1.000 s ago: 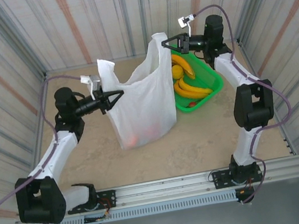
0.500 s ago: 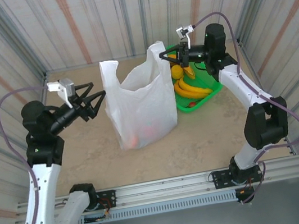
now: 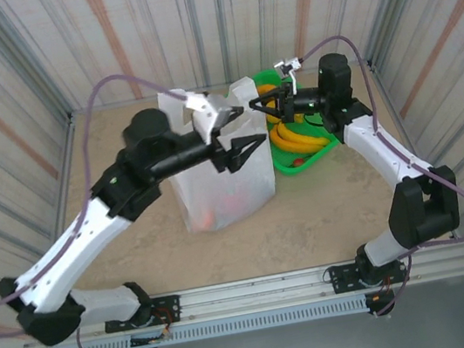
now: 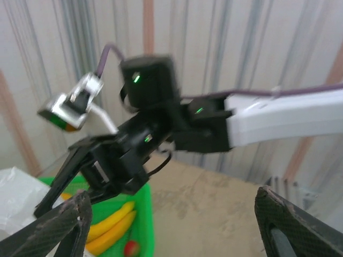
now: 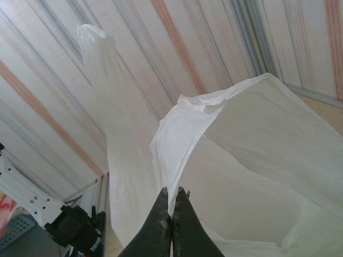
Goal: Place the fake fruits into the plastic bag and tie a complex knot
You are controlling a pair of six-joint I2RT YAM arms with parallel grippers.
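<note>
The white plastic bag [image 3: 215, 181] stands upright mid-table, with orange and red fake fruits [image 3: 210, 220] showing through its lower wall. My right gripper [image 3: 257, 107] is shut on the bag's right handle strip [image 5: 182, 134], its fingertips [image 5: 172, 193] pinching the film. The other handle [image 5: 99, 48] stands free. My left gripper [image 3: 241, 130] hangs open over the bag's right side, holding nothing. In the left wrist view its fingers [image 4: 59, 230] frame the green basket [image 4: 140, 214] with yellow bananas [image 4: 110, 225] and a small red fruit [image 4: 130, 248].
The green basket [image 3: 329, 143] sits behind and right of the bag, close under the right arm, holding bananas [image 3: 297, 139] and a red fruit [image 3: 299, 161]. Corrugated walls close in the table on three sides. Bare tabletop [image 3: 326, 212] lies in front of the bag.
My left gripper let go of the bag's left handle, opened wide and swung right across the top of the bag. The right gripper came down a little, still pinching its handle.
</note>
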